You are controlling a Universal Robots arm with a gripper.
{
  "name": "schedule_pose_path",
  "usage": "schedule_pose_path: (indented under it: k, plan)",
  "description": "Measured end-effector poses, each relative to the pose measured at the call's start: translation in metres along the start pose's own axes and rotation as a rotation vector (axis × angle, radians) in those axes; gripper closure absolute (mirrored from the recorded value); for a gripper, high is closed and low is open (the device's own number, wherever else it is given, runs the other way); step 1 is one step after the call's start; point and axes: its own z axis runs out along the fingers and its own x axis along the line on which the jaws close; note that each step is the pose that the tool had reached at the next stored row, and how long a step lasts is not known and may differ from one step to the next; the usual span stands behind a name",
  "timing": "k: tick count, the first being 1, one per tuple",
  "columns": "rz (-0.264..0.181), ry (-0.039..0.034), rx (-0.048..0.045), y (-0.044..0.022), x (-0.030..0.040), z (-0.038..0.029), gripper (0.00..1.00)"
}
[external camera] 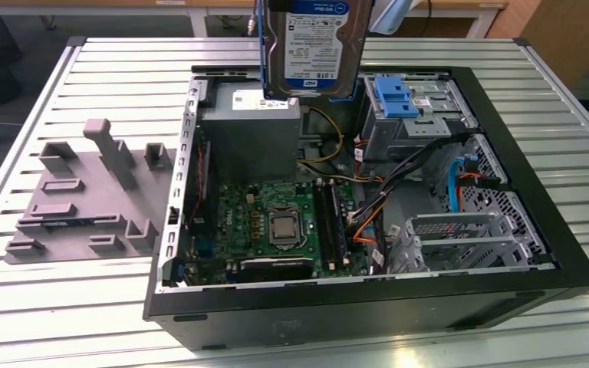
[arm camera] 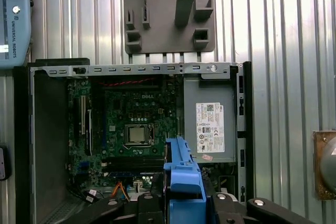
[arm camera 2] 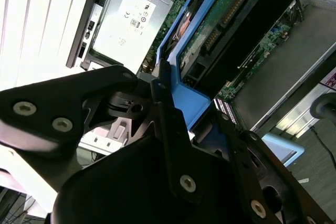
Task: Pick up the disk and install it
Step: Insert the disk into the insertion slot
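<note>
Right now we are holding the disk (external camera: 315,46) up in the air over the open computer case (external camera: 540,161), well clear of the slatted table (external camera: 70,307). Our gripper (arm camera: 182,203) is clamping it by its blue bracket (arm camera: 181,174). In the second wrist view one black finger (arm camera 2: 168,129) is pressing flat against the blue edge, so the fingers are closed on the disk rather than standing apart.

In the exterior view the disk is hanging on end, with its long axis running up and down and its labelled face turning toward the camera. From the fingers it is reaching straight down toward the inside of the case. Its lower edge is lining up with the grey power supply (external camera: 248,130), though we cannot tell how high above it.

The drive bays (external camera: 402,103), with their blue latch, are lying just beside the disk toward the exterior view's right. The motherboard (external camera: 264,222) is lying nearer the camera. The grey fixture block (external camera: 80,192) is resting on the table outside the case, at the exterior view's left.

We are judging the pick-up done and the installing not yet done, since the disk is sitting in no bay.
</note>
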Motion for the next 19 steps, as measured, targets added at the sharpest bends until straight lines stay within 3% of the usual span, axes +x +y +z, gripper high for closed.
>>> schedule_pose_path:
  k: [19]
  plan:
    - [0.000, 0.0001, 0.0000, -0.0002, 0.0044, 0.0000, 0.64]
